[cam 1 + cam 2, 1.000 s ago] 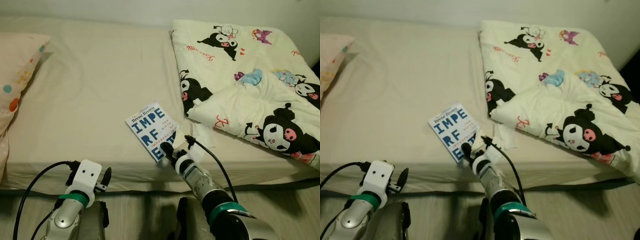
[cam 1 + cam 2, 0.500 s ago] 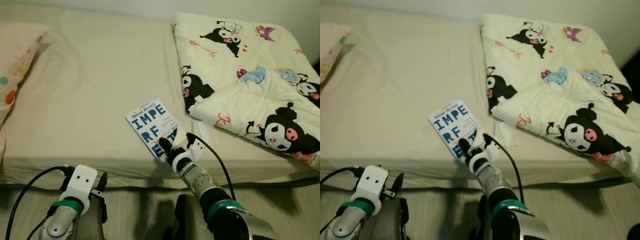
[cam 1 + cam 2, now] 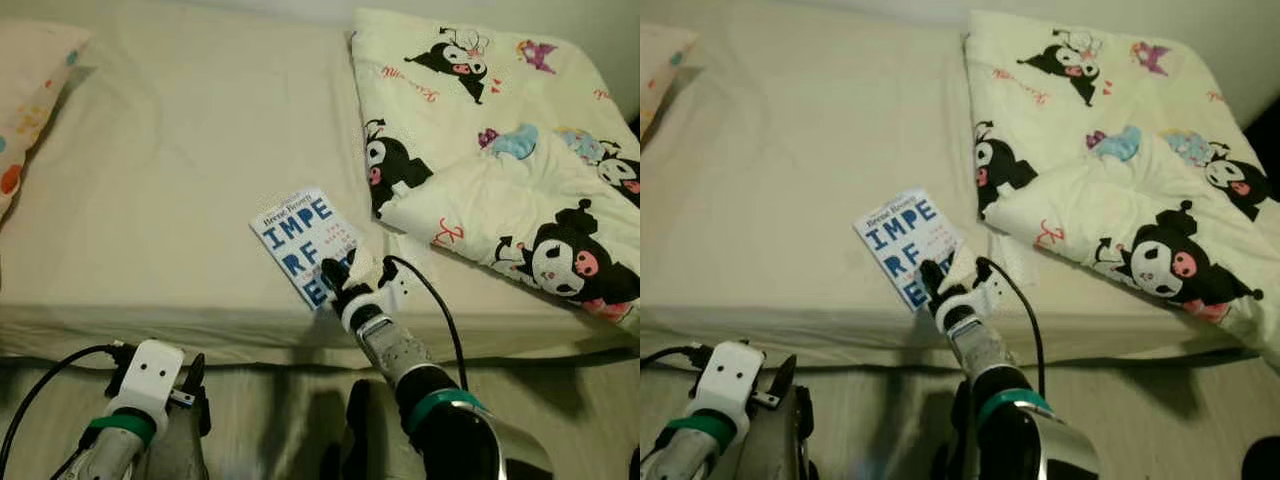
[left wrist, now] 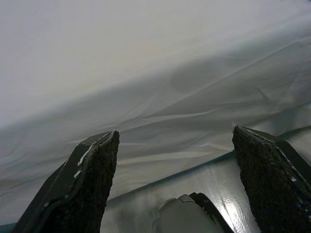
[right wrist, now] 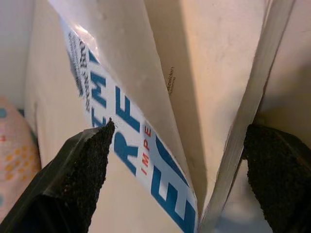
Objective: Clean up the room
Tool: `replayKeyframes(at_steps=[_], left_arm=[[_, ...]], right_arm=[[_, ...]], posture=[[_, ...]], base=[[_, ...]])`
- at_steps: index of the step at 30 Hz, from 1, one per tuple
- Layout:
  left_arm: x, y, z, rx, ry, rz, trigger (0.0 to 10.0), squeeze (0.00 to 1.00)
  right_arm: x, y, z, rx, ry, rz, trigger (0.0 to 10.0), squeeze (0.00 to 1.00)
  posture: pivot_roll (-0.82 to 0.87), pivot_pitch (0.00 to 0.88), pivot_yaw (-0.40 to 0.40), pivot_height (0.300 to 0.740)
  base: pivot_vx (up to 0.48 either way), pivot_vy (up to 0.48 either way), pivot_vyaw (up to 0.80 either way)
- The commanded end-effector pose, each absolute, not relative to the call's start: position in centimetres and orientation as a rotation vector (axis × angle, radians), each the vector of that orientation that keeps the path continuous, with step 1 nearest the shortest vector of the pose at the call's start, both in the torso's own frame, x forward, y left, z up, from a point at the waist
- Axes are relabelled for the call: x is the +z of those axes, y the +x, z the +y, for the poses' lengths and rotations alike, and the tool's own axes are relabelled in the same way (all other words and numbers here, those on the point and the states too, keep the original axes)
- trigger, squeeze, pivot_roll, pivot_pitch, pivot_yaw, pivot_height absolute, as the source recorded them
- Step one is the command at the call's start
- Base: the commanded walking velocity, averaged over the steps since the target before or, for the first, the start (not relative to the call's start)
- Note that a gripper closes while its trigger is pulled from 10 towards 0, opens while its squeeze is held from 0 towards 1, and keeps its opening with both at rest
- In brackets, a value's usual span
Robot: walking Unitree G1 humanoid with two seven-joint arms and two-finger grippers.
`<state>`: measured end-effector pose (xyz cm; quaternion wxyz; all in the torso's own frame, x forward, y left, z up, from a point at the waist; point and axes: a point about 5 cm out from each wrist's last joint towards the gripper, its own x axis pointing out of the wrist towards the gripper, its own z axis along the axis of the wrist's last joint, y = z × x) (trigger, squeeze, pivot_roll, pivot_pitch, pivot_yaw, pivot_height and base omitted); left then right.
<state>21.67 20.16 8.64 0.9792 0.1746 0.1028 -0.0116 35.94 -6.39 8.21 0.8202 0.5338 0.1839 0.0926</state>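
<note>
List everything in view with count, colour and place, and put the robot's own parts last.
bed: one, cream sheet, across the scene.
book: one, white cover with blue letters, near the bed's front edge, its cover lifted.
quilt: one, cream with black cartoon figures, folded on the bed's right side.
pillow: one, pale with coloured dots, at the bed's left end.
floor: pale, in front of the bed.
right gripper: one, black fingers open, at the book's near corner, one finger under the cover.
left gripper: one, black fingers open, low in front of the bed.
</note>
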Motion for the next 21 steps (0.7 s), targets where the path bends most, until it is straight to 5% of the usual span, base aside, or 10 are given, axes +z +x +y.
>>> replayKeyframes(at_steps=[1, 10, 17, 21], left_arm=[[8.0, 21.0, 20.0, -0.034, 0.346, 0.244, 10.0, 0.00], [8.2, 20.8, 20.1, -0.025, 0.341, 0.245, 10.0, 0.00], [8.4, 20.6, 20.2, -0.011, 0.326, 0.239, 10.0, 0.00], [8.3, 20.5, 20.0, -0.012, 0.323, 0.239, 10.0, 0.00]], right_arm=[[9.1, 34.7, -0.6, 0.340, 1.215, 0.465, 10.0, 0.00], [10.5, 34.5, 1.5, 0.456, 1.243, 0.455, 10.0, 0.00], [9.7, 33.8, 1.9, 0.479, 1.141, 0.451, 10.0, 0.00], [8.1, 32.6, 2.2, 0.565, 0.937, 0.507, 10.0, 0.00]], posture=[[0.22, 0.275, -0.125, 0.566], [0.22, 0.281, -0.126, 0.566], [0.22, 0.282, -0.126, 0.566], [0.22, 0.282, -0.126, 0.566]], base=[[0.000, 0.000, 0.00], [0.000, 0.000, 0.00], [0.000, 0.000, 0.00], [0.000, 0.000, 0.00]])
